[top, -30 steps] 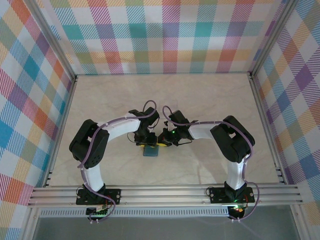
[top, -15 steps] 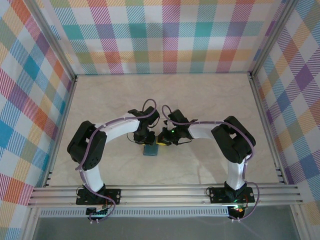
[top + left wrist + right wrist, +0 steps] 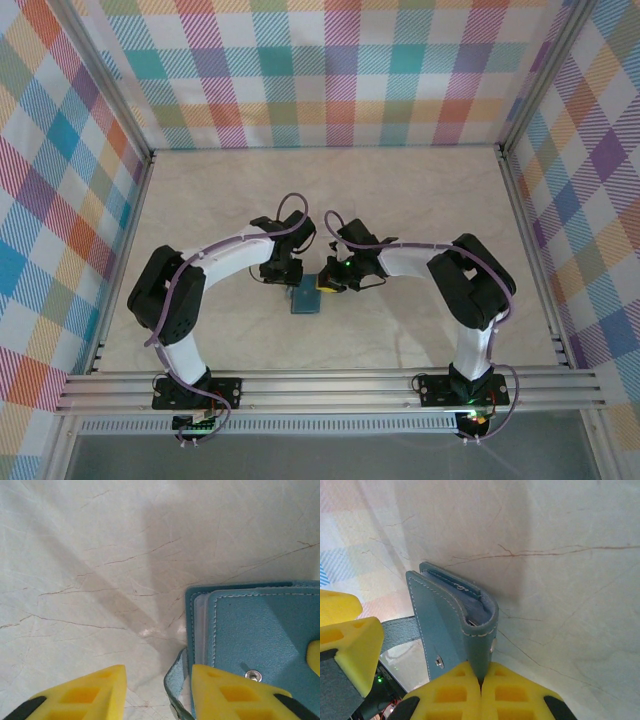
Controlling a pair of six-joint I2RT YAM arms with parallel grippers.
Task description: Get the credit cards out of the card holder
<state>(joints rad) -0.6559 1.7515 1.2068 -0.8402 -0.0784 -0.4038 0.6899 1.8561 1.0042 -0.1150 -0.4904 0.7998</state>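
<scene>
Swinging its elbow out left, the left arm has drawn the left jaws back off the card holder. They stand released, the side tab loose between them. The right jaws clench the holder's fold at mid-counter. Judging by this, the opening pull slipped, and no credit cards are out yet.
</scene>
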